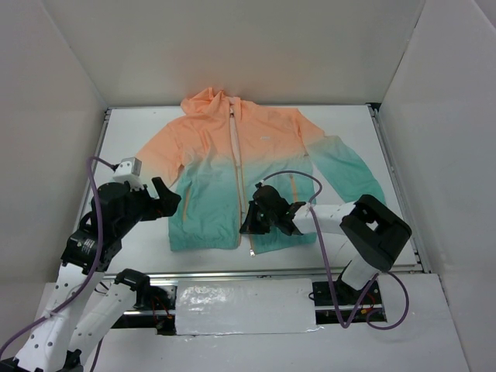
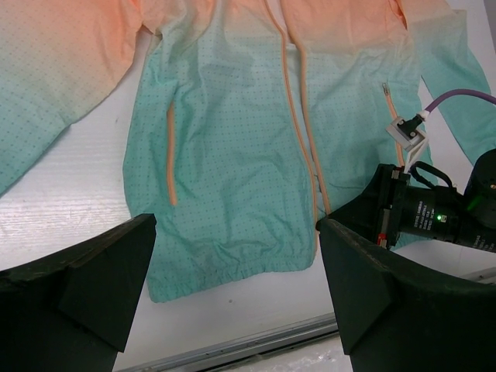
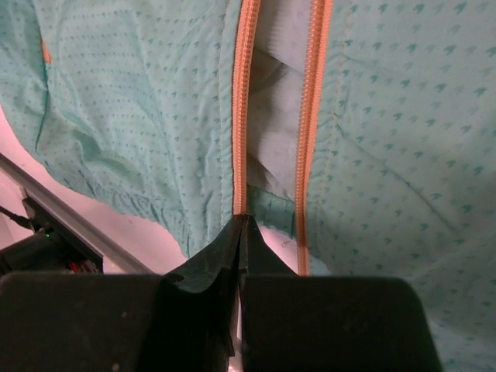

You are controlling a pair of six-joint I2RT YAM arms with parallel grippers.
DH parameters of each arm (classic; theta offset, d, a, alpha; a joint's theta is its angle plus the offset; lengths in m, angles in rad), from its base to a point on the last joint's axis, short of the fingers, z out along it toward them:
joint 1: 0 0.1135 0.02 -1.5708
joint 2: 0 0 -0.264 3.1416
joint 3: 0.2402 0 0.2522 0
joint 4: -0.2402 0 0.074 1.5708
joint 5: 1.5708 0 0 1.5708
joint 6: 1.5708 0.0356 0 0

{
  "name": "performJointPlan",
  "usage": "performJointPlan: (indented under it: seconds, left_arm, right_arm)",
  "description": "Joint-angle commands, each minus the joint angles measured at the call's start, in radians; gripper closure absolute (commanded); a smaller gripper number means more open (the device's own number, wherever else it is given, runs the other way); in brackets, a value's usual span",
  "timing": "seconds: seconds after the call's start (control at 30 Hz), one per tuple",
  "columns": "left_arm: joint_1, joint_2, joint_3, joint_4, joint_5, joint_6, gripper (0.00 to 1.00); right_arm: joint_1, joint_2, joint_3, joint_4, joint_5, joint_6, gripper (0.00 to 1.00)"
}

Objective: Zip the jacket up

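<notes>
The jacket [image 1: 225,159] lies flat and face up on the white table, hood at the far side and teal hem toward me. It also shows in the left wrist view [image 2: 232,178] and the right wrist view [image 3: 116,101]. Its zipper [image 1: 236,155] stands open, with two orange tapes side by side [image 3: 314,116]. My right gripper [image 1: 252,222] is at the hem's middle, shut on the lower end of the left zipper tape [image 3: 246,116]; its tips [image 3: 242,223] meet there. My left gripper [image 1: 159,201] is open and empty, hovering beside the hem's left corner [image 2: 236,229].
White walls enclose the table on three sides. A metal rail [image 1: 256,273] runs along the near edge and shows in the left wrist view [image 2: 232,345]. A purple cable [image 1: 298,177] loops over the jacket's right side. The right arm's elbow [image 1: 376,232] rests at the right front.
</notes>
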Motion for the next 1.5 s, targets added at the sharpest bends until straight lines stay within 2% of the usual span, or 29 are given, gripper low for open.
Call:
performJointPlan:
  seconds: [0.0, 0.07, 0.1, 0.13, 0.2, 0.23, 0.33, 0.4, 0.53, 0.67, 0.9, 0.97, 1.27, 1.37, 1.47]
  left_arm:
    - [-0.007, 0.0, -0.01, 0.054, 0.028, -0.01, 0.01]
    - [-0.007, 0.002, -0.01, 0.055, 0.028, -0.009, 0.01]
    - [-0.007, 0.005, -0.008, 0.051, 0.028, -0.007, 0.01]
    - [-0.008, 0.008, -0.006, 0.049, 0.03, -0.006, 0.01]
    - [-0.008, 0.008, -0.009, 0.052, 0.043, -0.006, 0.01]
    - [-0.008, 0.006, -0.01, 0.055, 0.045, -0.004, 0.01]
    - [-0.008, 0.005, -0.011, 0.057, 0.048, -0.003, 0.01]
    - [-0.008, 0.005, -0.013, 0.06, 0.053, 0.0, 0.01]
    - [-0.011, -0.001, -0.014, 0.063, 0.062, 0.002, 0.01]
    - [-0.011, -0.003, -0.017, 0.064, 0.065, 0.004, 0.01]
    - [-0.013, -0.007, -0.019, 0.069, 0.071, 0.004, 0.01]
    - [-0.011, -0.009, -0.019, 0.069, 0.072, 0.004, 0.01]
    - [-0.013, -0.015, -0.023, 0.07, 0.079, 0.002, 0.01]
    - [-0.013, -0.02, -0.025, 0.072, 0.074, 0.0, 0.01]
    - [-0.013, -0.024, -0.025, 0.072, 0.074, 0.0, 0.01]
  right_arm:
    - [0.004, -0.037, 0.014, 0.063, -0.019, -0.005, 1.0]
    - [0.004, -0.026, 0.025, 0.042, -0.02, -0.006, 0.99]
    - [0.006, -0.022, 0.032, 0.03, -0.014, -0.008, 0.93]
    - [0.006, -0.019, 0.029, 0.026, -0.009, -0.005, 0.82]
    - [0.006, -0.02, 0.015, 0.042, -0.009, 0.001, 0.67]
    - [0.006, -0.022, -0.001, 0.049, -0.006, 0.003, 0.5]
    - [0.004, -0.009, -0.009, 0.068, -0.011, 0.001, 0.39]
    - [0.006, 0.006, -0.006, 0.085, -0.019, 0.005, 0.39]
    - [0.006, 0.044, 0.017, 0.074, -0.006, 0.011, 0.39]
    - [0.006, 0.08, 0.041, 0.051, 0.014, 0.035, 0.44]
    - [0.004, 0.106, 0.049, 0.02, 0.066, 0.06, 0.67]
    - [0.004, 0.116, 0.054, 0.014, 0.075, 0.064, 0.71]
    - [0.006, 0.149, 0.097, 0.011, 0.073, 0.081, 0.73]
    - [0.006, 0.165, 0.129, -0.024, 0.103, 0.077, 0.81]
    - [0.006, 0.182, 0.15, -0.037, 0.092, 0.074, 0.97]
